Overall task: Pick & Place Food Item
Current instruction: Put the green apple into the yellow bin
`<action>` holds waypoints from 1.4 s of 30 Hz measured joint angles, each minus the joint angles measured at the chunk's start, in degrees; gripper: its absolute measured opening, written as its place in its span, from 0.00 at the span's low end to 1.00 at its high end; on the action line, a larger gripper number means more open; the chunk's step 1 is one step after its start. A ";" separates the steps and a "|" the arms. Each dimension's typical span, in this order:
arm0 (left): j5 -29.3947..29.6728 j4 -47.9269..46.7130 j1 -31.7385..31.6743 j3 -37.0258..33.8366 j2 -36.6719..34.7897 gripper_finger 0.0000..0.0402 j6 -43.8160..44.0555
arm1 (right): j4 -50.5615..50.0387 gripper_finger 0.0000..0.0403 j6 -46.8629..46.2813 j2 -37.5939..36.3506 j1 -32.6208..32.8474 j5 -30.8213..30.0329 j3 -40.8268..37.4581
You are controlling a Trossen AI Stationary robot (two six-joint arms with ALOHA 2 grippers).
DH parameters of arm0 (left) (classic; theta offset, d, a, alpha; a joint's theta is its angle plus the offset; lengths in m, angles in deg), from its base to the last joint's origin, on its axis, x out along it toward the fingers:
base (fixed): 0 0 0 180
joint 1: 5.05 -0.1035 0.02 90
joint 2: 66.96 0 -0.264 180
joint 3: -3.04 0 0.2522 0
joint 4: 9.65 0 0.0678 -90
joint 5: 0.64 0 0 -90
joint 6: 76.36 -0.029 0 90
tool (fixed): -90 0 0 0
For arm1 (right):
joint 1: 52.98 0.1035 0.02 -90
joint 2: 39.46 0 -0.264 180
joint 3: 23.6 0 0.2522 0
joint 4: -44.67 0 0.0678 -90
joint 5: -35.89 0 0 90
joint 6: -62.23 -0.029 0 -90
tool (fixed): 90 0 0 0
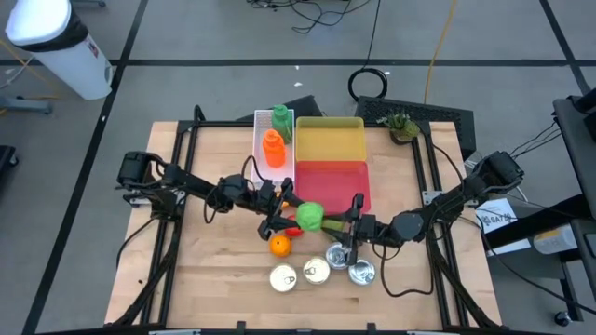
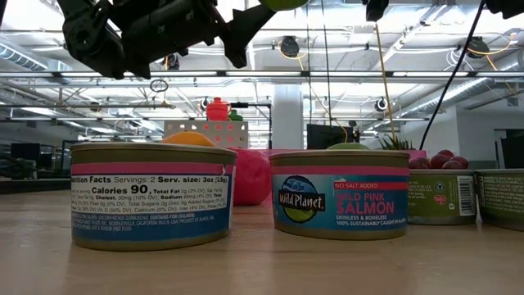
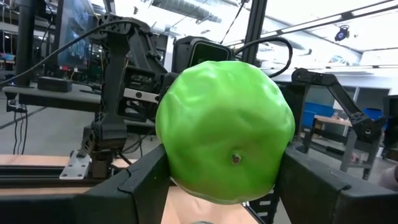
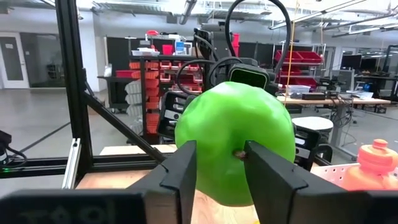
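A green apple is held above the wooden bench between two robot claws that meet over its middle.

The green apple [image 1: 310,217] is clamped between the fingers of the left claw [image 3: 217,180], one finger pressed on each side of the fruit. The right claw [image 4: 221,163] is seen directly opposite, its fingers set close together at the apple's stem dimple; whether they actually pinch it cannot be told. An orange [image 1: 280,246] lies on the bench [image 1: 205,279] just below the left claw, with a small red item [image 1: 291,232] beside it. Four tins [image 1: 322,273] stand close together under and just beside the right claw. Beyond both claws, a red tray [image 1: 337,181] and a yellow tray [image 1: 329,140] are placed, with a white rack [image 1: 261,149] of bottles beside them.
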 joint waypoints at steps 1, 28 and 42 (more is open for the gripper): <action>-0.01 0.00 0.01 0.00 0.00 0.63 0.00 | -0.02 0.27 0.33 0.00 0.00 0.00 0.00; -3.02 -0.85 -3.16 0.07 -1.27 0.86 5.59 | -0.78 0.01 8.90 -3.85 4.64 -9.71 0.04; -11.53 -13.21 -8.05 0.07 -1.90 0.94 11.43 | -22.81 0.00 1.00 -16.85 -2.71 -10.89 2.98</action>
